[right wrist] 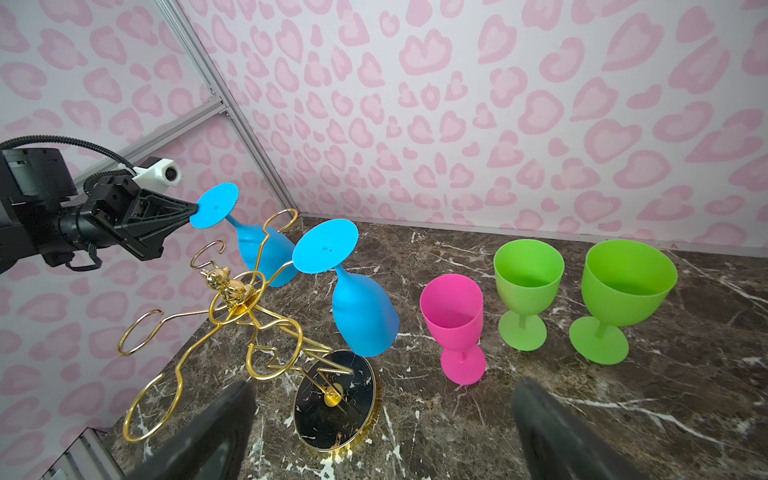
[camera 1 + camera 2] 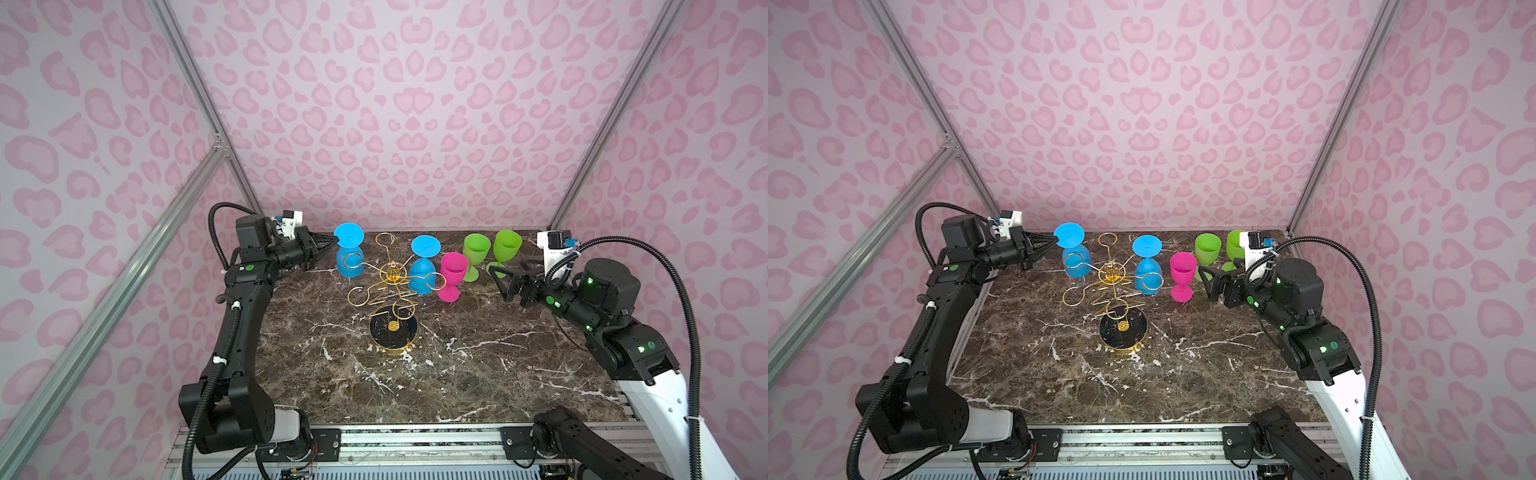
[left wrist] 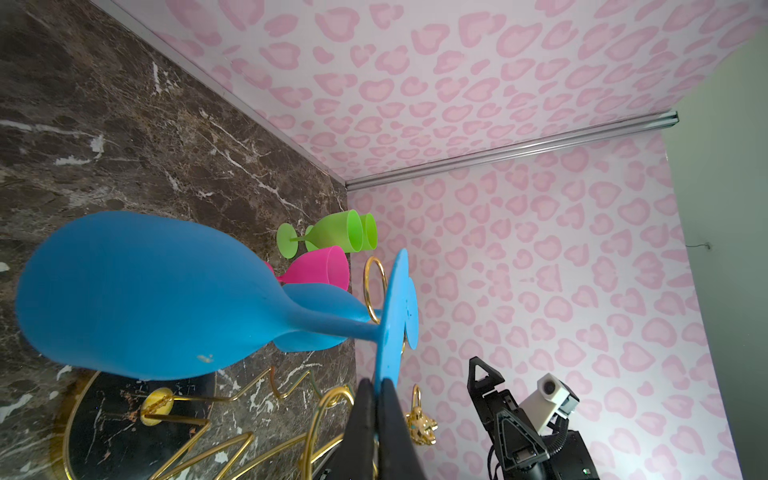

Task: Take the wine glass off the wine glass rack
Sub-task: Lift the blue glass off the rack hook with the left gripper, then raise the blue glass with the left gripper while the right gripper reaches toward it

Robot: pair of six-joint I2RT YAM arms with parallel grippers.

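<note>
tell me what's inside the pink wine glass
Only its bare inner wall shows in the pink wine glass, seen from the right wrist view. Its near wall hides the bowl's bottom.

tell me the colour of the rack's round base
The base is black, gold-rimmed; right wrist view.

Rack (image 2: 392, 274) stands mid-table (image 2: 457, 374), base on the table, arms spreading out above it. Left glass (image 2: 349, 259) is upside down, off the hook, foot up. Right hung glass (image 2: 422, 276) hangs upside down in the right arm's hook. Right of the rack, three glasses stand upright on the table in a row running right and back. First glass (image 2: 453, 270) is just beside right hung glass, middle glass (image 2: 476, 249) is behind-right of it, and last glass (image 2: 507, 247) is rightmost, near the back edge. Left gripper (image 2: 334, 241) holds the left edge of left glass's foot. Right gripper (image 2: 498, 286) is right of first glass, just in front of last glass.
</note>
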